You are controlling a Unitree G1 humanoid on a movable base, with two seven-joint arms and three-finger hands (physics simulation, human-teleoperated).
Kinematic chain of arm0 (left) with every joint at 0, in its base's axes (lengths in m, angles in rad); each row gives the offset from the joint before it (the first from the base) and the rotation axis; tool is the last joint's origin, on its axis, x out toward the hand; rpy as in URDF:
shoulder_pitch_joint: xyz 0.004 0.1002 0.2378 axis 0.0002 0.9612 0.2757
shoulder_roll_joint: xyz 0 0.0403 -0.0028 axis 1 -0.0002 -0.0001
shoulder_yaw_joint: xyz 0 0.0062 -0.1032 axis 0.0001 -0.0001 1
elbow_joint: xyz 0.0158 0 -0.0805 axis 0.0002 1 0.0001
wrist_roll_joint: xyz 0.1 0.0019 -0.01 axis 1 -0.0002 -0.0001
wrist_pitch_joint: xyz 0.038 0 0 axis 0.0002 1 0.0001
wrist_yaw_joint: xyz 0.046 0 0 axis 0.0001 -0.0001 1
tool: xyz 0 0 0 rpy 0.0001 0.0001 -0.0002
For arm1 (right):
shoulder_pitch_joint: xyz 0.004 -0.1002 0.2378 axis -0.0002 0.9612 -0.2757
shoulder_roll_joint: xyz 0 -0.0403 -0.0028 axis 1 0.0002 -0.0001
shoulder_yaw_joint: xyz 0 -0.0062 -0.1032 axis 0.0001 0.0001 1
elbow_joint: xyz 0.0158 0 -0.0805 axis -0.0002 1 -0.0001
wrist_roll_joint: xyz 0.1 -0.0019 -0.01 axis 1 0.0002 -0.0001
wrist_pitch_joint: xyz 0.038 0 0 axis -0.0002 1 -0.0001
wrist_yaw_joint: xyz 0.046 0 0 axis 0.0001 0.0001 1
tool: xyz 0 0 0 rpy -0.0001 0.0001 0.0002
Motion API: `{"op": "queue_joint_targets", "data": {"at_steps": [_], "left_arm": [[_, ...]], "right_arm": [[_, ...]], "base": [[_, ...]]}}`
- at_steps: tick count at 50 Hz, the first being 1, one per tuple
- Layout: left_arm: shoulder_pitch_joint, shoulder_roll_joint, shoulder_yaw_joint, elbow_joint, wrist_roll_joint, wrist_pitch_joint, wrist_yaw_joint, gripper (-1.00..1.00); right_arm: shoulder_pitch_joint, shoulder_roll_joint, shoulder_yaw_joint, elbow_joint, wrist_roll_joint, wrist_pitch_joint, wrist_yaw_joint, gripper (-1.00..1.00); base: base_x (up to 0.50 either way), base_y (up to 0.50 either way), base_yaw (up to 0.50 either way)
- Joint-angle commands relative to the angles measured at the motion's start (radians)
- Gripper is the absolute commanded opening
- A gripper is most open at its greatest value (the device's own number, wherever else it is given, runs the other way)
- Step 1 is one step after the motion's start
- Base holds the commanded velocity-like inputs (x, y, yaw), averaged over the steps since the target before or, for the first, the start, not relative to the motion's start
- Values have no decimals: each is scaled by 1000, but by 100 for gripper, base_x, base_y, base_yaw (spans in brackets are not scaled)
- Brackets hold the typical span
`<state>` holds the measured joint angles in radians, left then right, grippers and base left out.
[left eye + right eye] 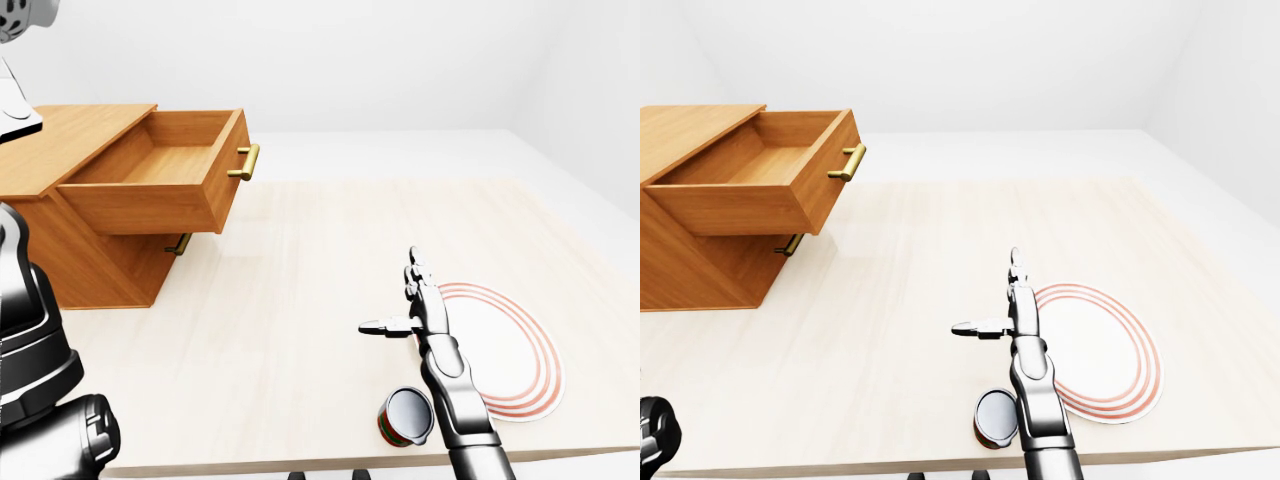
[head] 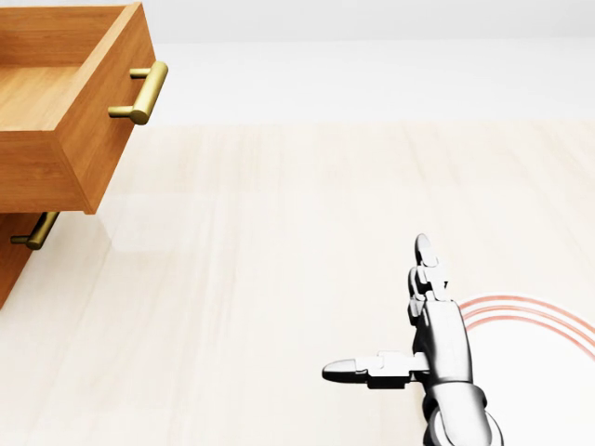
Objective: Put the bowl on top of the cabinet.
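The wooden cabinet [image 1: 70,135] stands at the left of the left-eye view, its top drawer [image 1: 160,180] pulled open and empty. On the cabinet's top, cut by the view's left edge, is a white rounded shape with a dark rim [image 1: 15,112], which may be the bowl. A grey and white part [image 1: 25,15], perhaps my left hand, hangs above it; its fingers do not show. My right hand [image 1: 390,290] is open over the table [image 1: 280,300], fingers straight and thumb out to the left, holding nothing.
A white plate with red rings [image 1: 505,350] lies just right of my right hand. A small red and green can [image 1: 405,416] stands upright by my right forearm near the table's bottom edge. A brass handle [image 2: 139,93] juts from the open drawer.
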<state>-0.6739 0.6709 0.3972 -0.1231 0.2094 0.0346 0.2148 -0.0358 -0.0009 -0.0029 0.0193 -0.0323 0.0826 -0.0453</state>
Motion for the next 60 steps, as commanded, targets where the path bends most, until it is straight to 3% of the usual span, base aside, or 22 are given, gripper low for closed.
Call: {"op": "queue_joint_targets", "data": {"at_steps": [1,13,23,33,43,60], "left_arm": [[-65,85,-1,311,16,-122,100,-93],[-150,155,-34,547,46,-122,153,-92],[-269,223,-82,878,105,-122,253,-92],[-319,274,-109,1096,146,-122,309,-93],[-354,282,-155,1272,223,-122,309,-92],[-331,224,-187,1403,316,-122,309,-92]], "right_arm": [[-2,1,4,6,-3,-2,0,100],[-2,0,-1,7,1,-3,1,99],[-5,-2,-4,10,2,-1,1,100],[-9,-2,-6,20,5,-7,1,99],[-17,-3,-6,47,3,-21,0,100],[-19,1,2,48,-1,-18,-1,100]], "base": [[0,0,0],[0,0,0],[0,0,0],[0,0,0],[0,0,0],[0,0,0]]}}
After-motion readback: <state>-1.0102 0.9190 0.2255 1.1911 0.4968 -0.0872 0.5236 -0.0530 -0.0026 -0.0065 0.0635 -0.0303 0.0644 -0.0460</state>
